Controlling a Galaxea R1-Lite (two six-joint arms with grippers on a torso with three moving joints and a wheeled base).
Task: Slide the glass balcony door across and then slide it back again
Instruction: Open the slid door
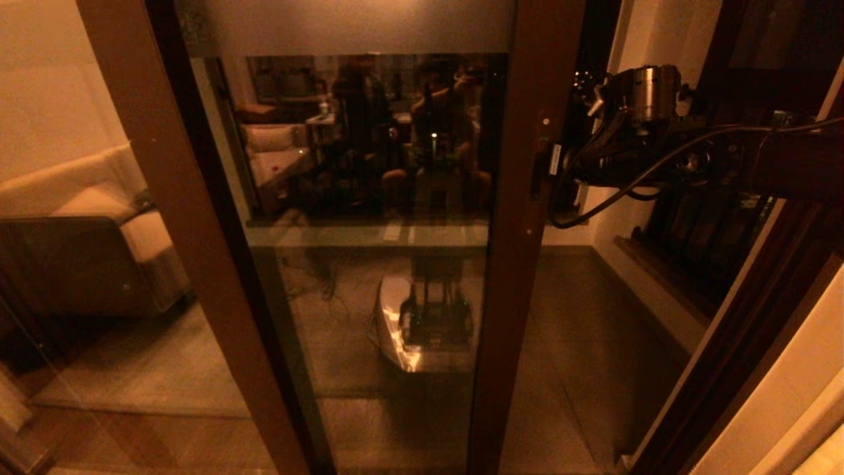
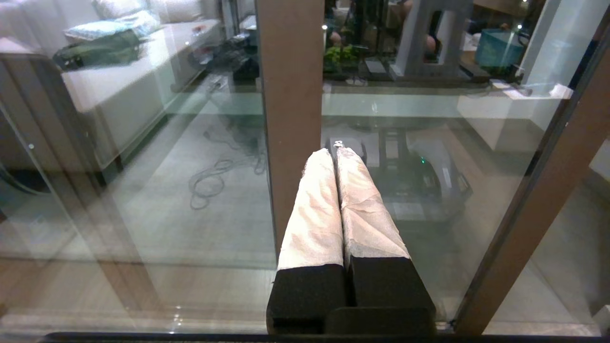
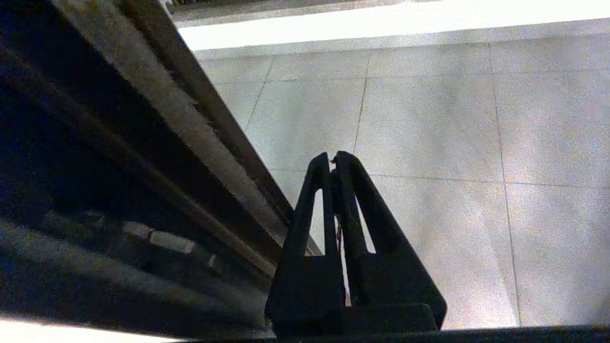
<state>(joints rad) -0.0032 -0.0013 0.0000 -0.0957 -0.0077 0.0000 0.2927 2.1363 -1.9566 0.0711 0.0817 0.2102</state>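
Note:
The glass balcony door (image 1: 369,297) fills the middle of the head view, with a frosted band (image 1: 343,26) along its top and a brown stile (image 1: 521,198) on its right side. My right gripper (image 1: 542,168) reaches in from the right to that stile's edge at handle height. Its black fingers (image 3: 352,200) are shut on nothing, beside the dark frame (image 3: 157,124); whether they touch it cannot be told. My left gripper (image 2: 333,152), wrapped in white cloth, is shut and empty. It points at the door glass (image 2: 429,143) just right of a brown stile (image 2: 290,95).
A pale sofa (image 1: 79,218) shows through the fixed pane on the left. The dark barred window (image 1: 712,231) and a white wall (image 1: 791,396) stand to the right. Tiled balcony floor (image 1: 593,330) lies beyond the door's right edge. Cables (image 2: 214,176) lie on the floor.

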